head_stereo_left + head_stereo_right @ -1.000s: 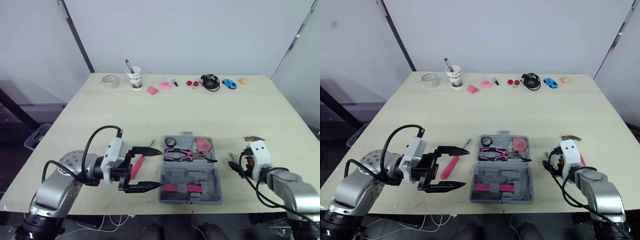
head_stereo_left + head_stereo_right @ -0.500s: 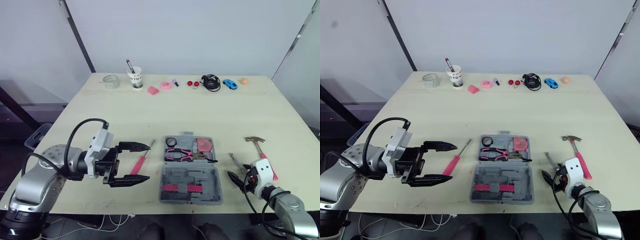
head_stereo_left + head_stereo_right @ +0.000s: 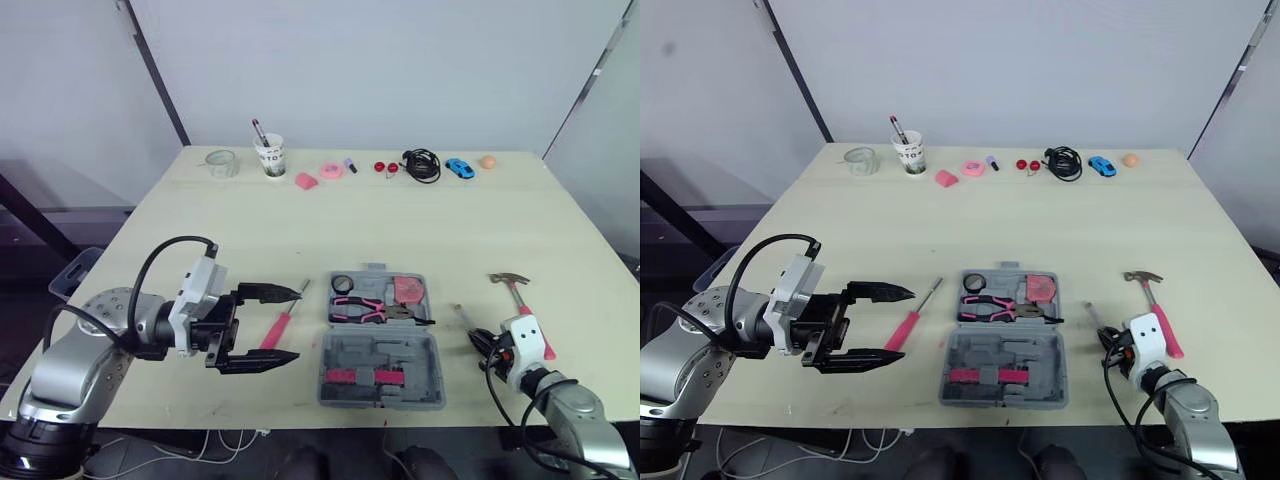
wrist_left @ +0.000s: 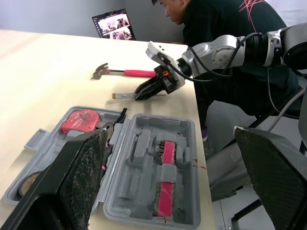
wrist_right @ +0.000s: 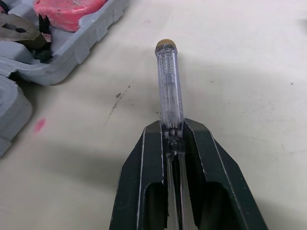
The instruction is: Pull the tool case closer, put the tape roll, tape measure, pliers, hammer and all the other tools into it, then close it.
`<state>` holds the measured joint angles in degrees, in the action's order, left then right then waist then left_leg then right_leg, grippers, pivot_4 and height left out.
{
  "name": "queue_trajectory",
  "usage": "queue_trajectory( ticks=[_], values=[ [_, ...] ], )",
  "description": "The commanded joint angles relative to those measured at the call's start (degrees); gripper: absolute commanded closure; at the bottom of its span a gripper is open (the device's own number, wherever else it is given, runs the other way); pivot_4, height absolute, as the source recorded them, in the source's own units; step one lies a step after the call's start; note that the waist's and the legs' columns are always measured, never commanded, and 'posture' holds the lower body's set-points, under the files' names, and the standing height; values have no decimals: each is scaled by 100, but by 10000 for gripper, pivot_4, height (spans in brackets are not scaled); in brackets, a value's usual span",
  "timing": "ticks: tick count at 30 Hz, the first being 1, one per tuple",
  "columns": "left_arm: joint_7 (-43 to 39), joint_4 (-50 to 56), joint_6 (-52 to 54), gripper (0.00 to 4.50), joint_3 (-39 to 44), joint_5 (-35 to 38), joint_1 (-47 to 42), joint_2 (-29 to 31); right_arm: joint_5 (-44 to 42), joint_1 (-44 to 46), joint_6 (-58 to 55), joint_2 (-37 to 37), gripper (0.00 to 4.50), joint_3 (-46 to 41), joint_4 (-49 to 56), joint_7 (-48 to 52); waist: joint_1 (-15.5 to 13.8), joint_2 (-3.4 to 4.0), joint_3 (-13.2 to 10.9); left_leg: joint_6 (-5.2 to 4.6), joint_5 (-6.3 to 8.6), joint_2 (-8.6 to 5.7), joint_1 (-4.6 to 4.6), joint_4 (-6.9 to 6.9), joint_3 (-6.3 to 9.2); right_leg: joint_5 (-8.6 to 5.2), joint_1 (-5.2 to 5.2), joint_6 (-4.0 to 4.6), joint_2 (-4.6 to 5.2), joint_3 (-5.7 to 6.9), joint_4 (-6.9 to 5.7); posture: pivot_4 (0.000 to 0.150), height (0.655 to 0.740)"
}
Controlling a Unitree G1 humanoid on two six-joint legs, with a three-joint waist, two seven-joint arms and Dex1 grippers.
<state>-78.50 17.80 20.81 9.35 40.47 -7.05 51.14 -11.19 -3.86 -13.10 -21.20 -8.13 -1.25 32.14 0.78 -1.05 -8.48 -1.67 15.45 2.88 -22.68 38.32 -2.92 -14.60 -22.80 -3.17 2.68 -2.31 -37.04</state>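
Pinches a clear-handled tester in the right gripper, low over the table just right of the open tool case. Holds the left gripper spread wide, left of the case near the pink screwdriver.

Left gripper backs off tool case edge, jaws wide, case now ahead of tips. Right gripper turns, uncovers hammer beside it, nips clear test pen between fingers.
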Motion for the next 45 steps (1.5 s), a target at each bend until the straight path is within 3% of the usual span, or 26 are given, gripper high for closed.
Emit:
queue_trajectory(
  ticks=[1,10,15,22,28,45],
  values=[
    [-45,34,-119,0,110,-27,-65,34,-75,43,-98,-243,44856,-85,423,54,-2,0,0,0,0,0,0,0,0,0,0,0,0,0,0,1500,7400],
    [-268,-212,-424,0,143,-183,2,69,-242,989,-1764,-1825,44856,975,2121,1421,3,0,0,0,0,4,4,0,1,1,-1,-1,-4,1,-3,1500,7400],
    [-406,-378,-580,0,169,-303,40,126,-211,2019,-2689,-2164,44856,1898,2563,1868,-12,0,-3,0,0,3,-3,2,1,-2,-2,5,-3,5,-1,1500,7400],
    [-618,-690,-851,0,248,-476,127,185,229,3233,-3613,-2023,44856,3353,2828,1996,-11,-3,-4,0,0,4,-6,2,3,-3,-4,7,-2,10,1,1500,7400],
    [-776,-890,-1107,0,243,-693,256,240,729,3992,-4092,-1722,44856,4435,2448,1944,-10,-5,-3,0,0,4,-9,3,4,-3,-7,8,-1,12,0,1500,7400],
    [-796,-1176,-1322,0,200,-855,240,208,1427,4628,-3991,-882,44856,5338,1542,1888,35,-15,3,0,0,17,-8,2,-3,3,-27,4,-5,14,-24,1500,7400]
  ],
)
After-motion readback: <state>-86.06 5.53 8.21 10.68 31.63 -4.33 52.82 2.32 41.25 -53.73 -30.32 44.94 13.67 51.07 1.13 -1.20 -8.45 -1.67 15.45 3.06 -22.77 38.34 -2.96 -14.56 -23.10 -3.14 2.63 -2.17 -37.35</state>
